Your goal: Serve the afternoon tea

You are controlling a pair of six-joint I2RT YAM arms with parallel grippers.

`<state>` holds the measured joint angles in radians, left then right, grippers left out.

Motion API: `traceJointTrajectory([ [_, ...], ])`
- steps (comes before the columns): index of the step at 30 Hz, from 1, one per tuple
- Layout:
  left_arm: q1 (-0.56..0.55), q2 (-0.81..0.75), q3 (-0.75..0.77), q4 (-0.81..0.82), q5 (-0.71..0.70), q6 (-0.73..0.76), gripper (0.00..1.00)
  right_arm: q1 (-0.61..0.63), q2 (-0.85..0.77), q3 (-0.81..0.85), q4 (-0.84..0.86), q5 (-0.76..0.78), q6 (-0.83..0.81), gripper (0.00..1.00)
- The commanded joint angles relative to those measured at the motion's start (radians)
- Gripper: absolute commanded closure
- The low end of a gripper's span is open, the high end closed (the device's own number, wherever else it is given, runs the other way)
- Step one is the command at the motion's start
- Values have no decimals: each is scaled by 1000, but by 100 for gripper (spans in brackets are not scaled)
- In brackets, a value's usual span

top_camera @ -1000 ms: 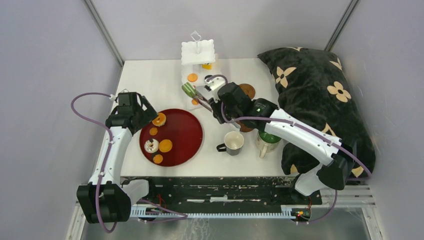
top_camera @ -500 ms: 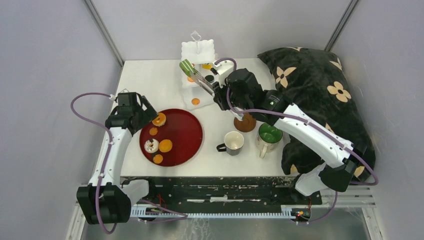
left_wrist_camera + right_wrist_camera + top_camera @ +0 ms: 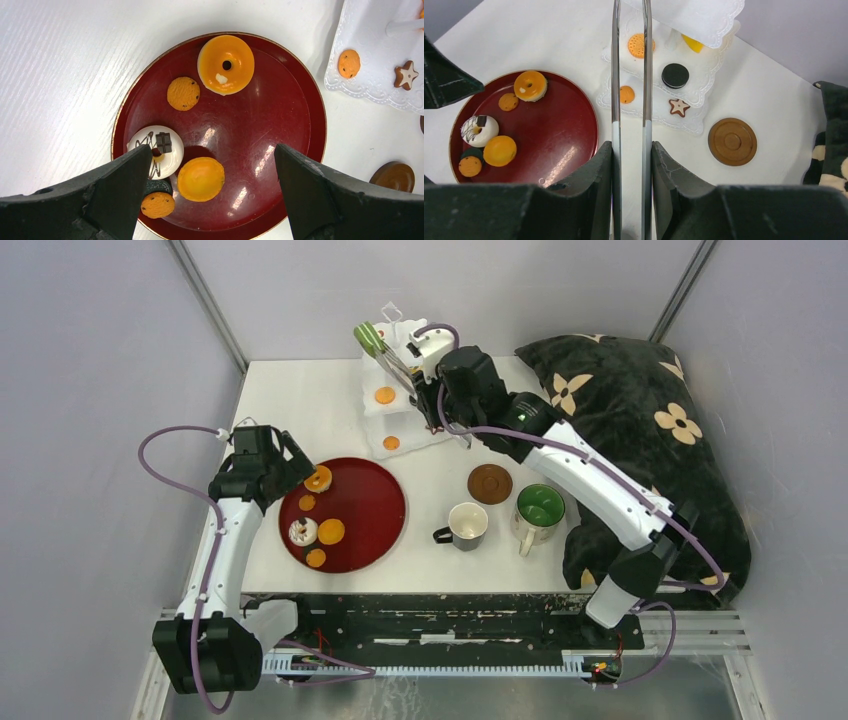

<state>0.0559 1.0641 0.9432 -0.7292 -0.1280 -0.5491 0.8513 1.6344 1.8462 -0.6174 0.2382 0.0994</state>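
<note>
Metal tongs (image 3: pixel 616 75) squeezed in the right gripper (image 3: pixel 630 150) seemingly hold a green striped cake (image 3: pixel 369 338) beside the white three-tier stand (image 3: pixel 704 20), next needing gentle release.

The tray (image 3: pixel 260 115) was dark red with a thin gold rim. Its cookies (image 3: pixel 183 93) were speckled orange, beside an orange-glazed donut (image 3: pixel 226 57) and a white donut (image 3: pixel 155 151) drizzled dark brown. The stand (image 3: pixel 704 17) was white, lace-edged — its star cookie (image 3: pixel 679 106) brown and white. The tongs (image 3: pixel 616 75) were silver, the cake (image 3: pixel 369 338) green with pale stripes, the pillow (image 3: pixel 640 410) black with cream flowers.
</note>
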Motion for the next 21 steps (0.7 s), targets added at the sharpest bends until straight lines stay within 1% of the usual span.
traceJointTrajectory([
  [1, 5, -15, 32, 25, 4, 11, 1, -13, 51, 90, 62, 27, -23, 74],
  [6, 6, -12, 33, 25, 3, 11, 1, -23, 112, 141, 40, 49, -27, 73],
  [21, 7, 1, 32, 24, -10, 12, 1, -53, 161, 133, 54, 88, -27, 72],
])
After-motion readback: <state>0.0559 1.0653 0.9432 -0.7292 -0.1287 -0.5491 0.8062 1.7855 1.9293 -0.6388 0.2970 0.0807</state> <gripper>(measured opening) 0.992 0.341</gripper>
